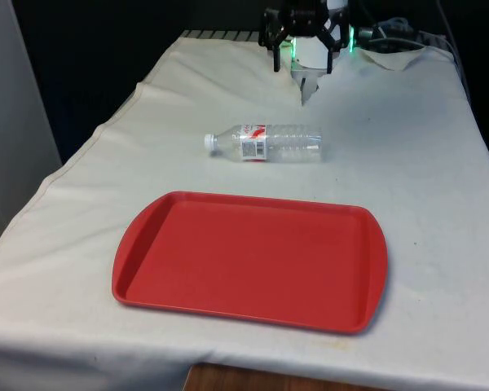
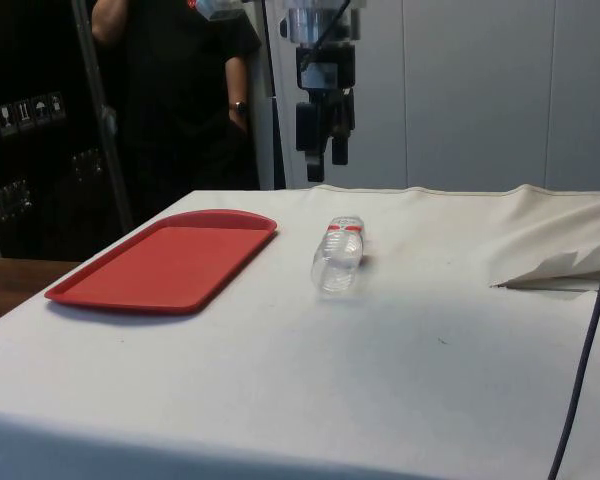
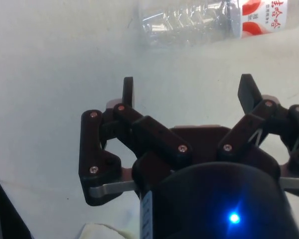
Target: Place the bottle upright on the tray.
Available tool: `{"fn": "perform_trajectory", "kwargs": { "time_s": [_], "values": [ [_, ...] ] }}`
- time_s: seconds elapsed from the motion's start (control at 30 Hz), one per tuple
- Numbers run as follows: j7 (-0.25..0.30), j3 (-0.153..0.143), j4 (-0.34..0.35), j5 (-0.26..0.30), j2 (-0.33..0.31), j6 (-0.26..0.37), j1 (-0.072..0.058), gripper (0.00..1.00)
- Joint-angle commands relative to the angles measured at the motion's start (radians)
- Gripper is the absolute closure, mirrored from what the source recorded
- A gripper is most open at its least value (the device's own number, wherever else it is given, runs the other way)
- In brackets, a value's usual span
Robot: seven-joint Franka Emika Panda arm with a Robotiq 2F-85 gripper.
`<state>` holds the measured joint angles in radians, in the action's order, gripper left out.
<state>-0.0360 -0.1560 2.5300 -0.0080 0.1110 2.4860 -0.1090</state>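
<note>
Hovering spread and empty, gripper is above the lying bottle; round plastic may roll off-centre, missing tray.

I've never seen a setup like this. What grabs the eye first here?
The big red tray, bare, at the cloth's near edge in the front view. Behind it a clear plastic bottle lies on its side, white cap towards that view's left. The black gripper hangs open above the bottle.
</note>
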Motion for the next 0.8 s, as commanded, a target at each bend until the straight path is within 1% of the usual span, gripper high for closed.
{"fn": "perform_trajectory", "kwargs": {
  "time_s": [0.0, 0.07, 0.1, 0.2, 0.33, 0.37, 0.47, 0.67, 0.7, 0.77],
  "values": [
    [-0.010, -0.001, -0.002, 0.000, -0.005, 0.007, 0.002, 0.00],
    [-0.019, -0.002, -0.004, 0.000, -0.005, 0.005, 0.003, 0.00],
    [-0.012, -0.002, -0.002, 0.000, -0.002, 0.000, 0.002, 0.00],
    [-0.034, -0.006, -0.006, -0.001, -0.008, 0.004, 0.006, 0.00],
    [-0.047, -0.012, -0.007, 0.000, -0.012, 0.005, 0.006, 0.00],
    [-0.041, -0.012, -0.004, 0.000, -0.006, 0.000, 0.004, 0.00],
    [-0.056, -0.018, -0.008, 0.002, -0.015, 0.006, 0.007, 0.00],
    [-0.070, -0.031, -0.011, 0.009, -0.025, 0.007, 0.006, 0.00],
    [-0.066, -0.029, -0.009, 0.004, -0.019, 0.000, 0.005, 0.00],
    [-0.077, -0.037, -0.014, 0.010, -0.029, 0.006, 0.006, 0.00]
  ]
}}
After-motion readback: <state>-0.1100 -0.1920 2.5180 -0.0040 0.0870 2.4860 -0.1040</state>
